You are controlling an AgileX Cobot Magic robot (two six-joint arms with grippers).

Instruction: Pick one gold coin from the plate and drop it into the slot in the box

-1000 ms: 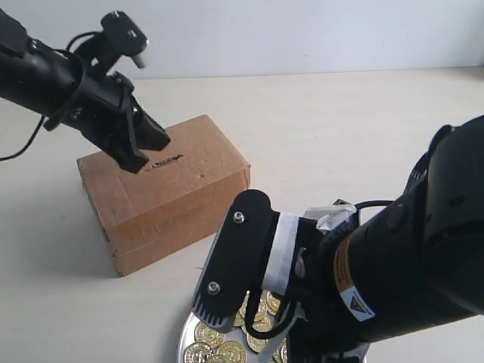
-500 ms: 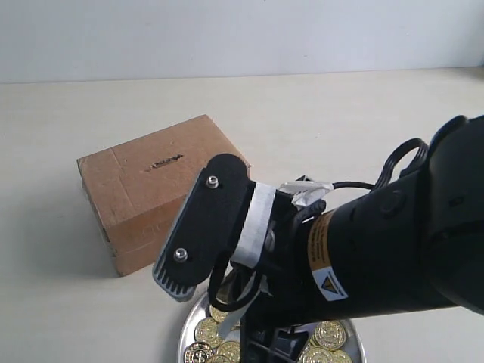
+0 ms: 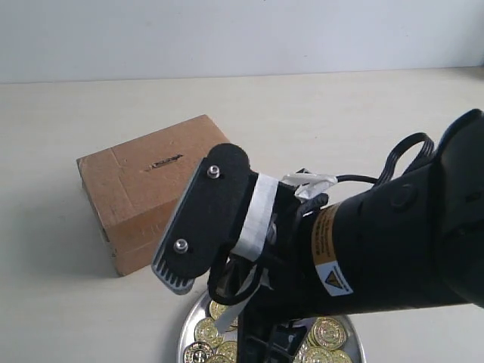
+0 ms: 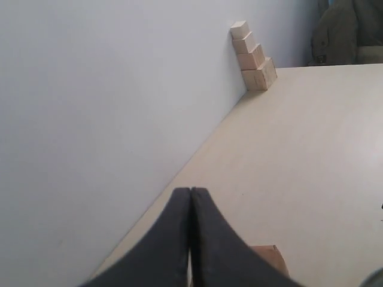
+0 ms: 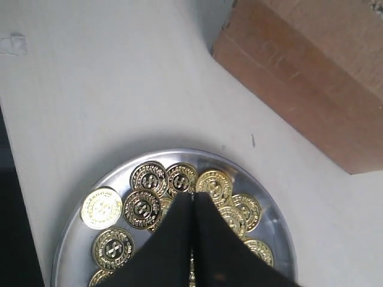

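I held the right gripper (image 5: 192, 200) above the plate (image 5: 70, 242), jaws pressed together. A thinly pinched coin (image 5: 103, 208) might slip before reaching the box (image 5: 299, 78).

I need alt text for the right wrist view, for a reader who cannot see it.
The right gripper, its two black fingers pressed together, hangs over gold coins on a round silver plate. A brown cardboard box stands beside the plate on a pale table.

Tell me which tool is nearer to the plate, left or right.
Right. The right tool is directly above the plate and its gold coins. The left tool is out of the exterior view; its own camera shows wall and table, and only an edge of the plate.
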